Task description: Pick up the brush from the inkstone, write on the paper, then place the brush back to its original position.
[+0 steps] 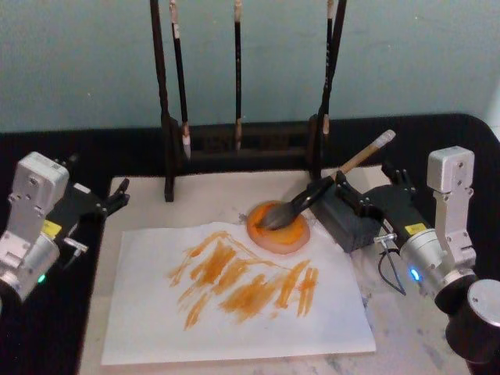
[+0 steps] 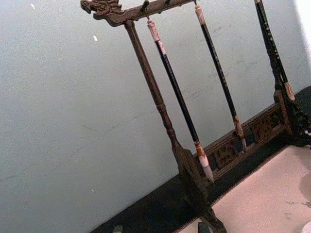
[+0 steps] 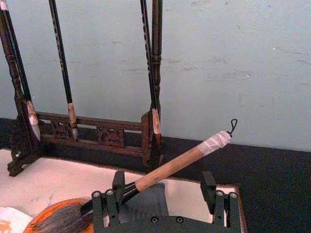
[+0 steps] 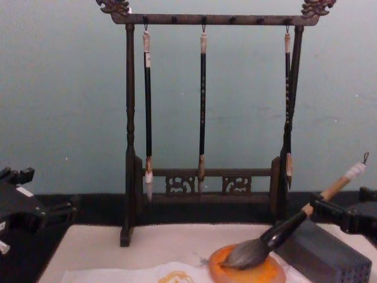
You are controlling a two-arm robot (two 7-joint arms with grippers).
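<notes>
The brush (image 1: 353, 162) lies at a slant, its bushy head on the round orange inkstone (image 1: 297, 238) and its handle propped on a grey block (image 1: 350, 226). My right gripper (image 1: 371, 183) stands open above and to the right of the block. The tan handle (image 3: 170, 167) crosses the gap between its fingers (image 3: 104, 204), closer to one of them, and I cannot tell if it touches. The white paper (image 1: 234, 312) with orange strokes lies in front of the inkstone. My left gripper (image 1: 117, 197) is parked open at the table's left, away from everything. The chest view shows the brush (image 4: 283, 227) on the inkstone (image 4: 250, 274).
A dark wooden rack (image 1: 234, 148) with thin hanging brushes (image 4: 202, 106) stands at the back of the beige mat (image 1: 148, 203). The grey block sits right of the inkstone. Black table surface surrounds the mat, and a pale wall rises behind the rack.
</notes>
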